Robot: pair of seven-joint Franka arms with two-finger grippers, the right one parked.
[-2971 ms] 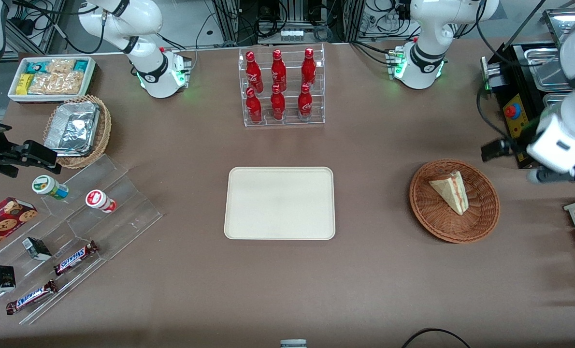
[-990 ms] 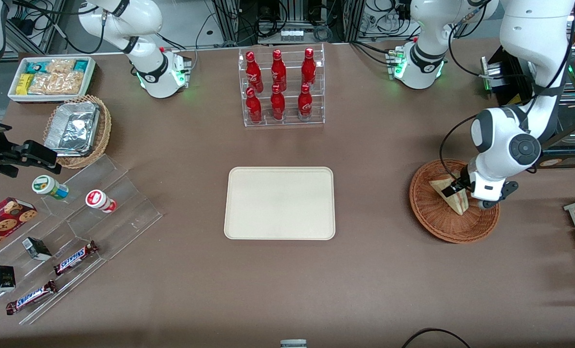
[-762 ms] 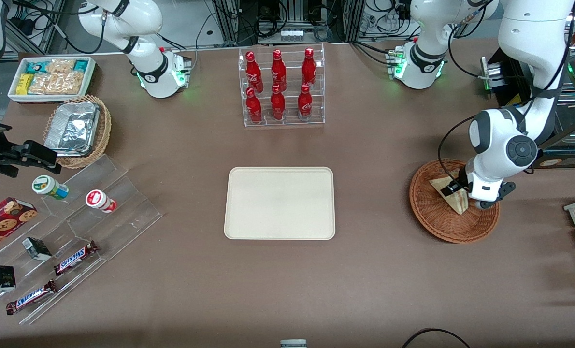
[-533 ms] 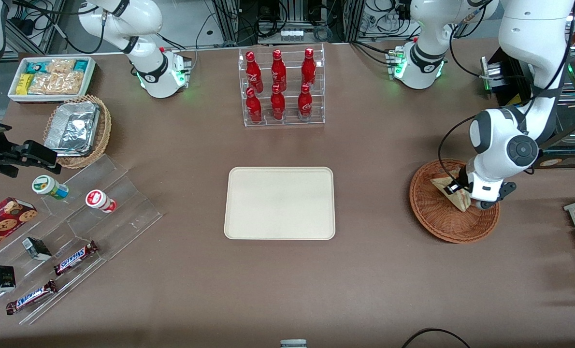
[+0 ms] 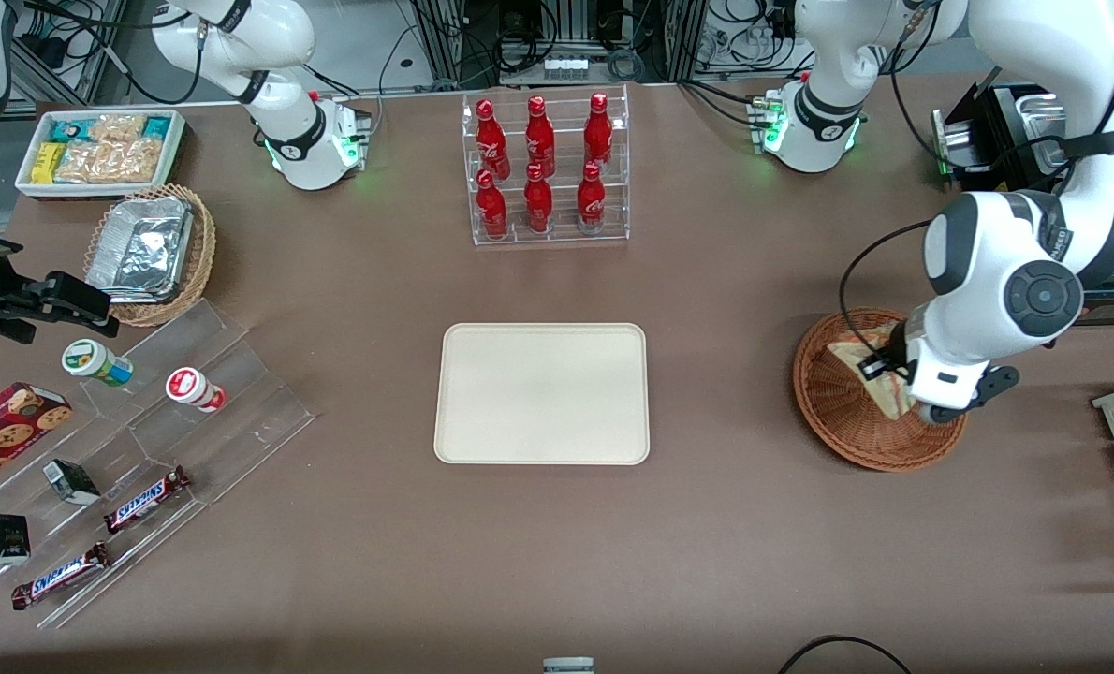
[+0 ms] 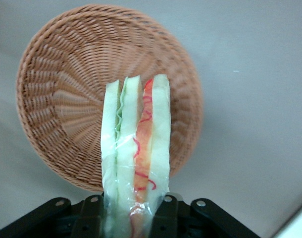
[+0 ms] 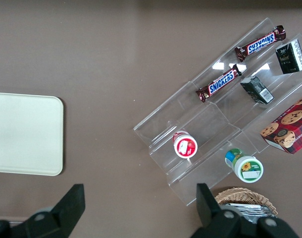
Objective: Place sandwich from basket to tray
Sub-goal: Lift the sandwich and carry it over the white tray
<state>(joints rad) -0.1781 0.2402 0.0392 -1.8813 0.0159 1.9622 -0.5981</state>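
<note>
Clearly the gripper [image 6: 133,218] is pinching the sandwich [image 6: 136,158] across its flat bread faces, fingers [image 6: 163,215] pressed against the outer slices at one end of the wedge. In the wrist view the sandwich appears clear of the basket [image 6: 62,99] weave and hanging above it; from the front it sits over the basket [image 5: 838,421], well off at three o'clock from the tray [image 5: 482,440]. It looks light and soft, wrapped in slippery film, so a hard squeeze would likely crush the layers. Holding the broad faces seems the right choice.
</note>
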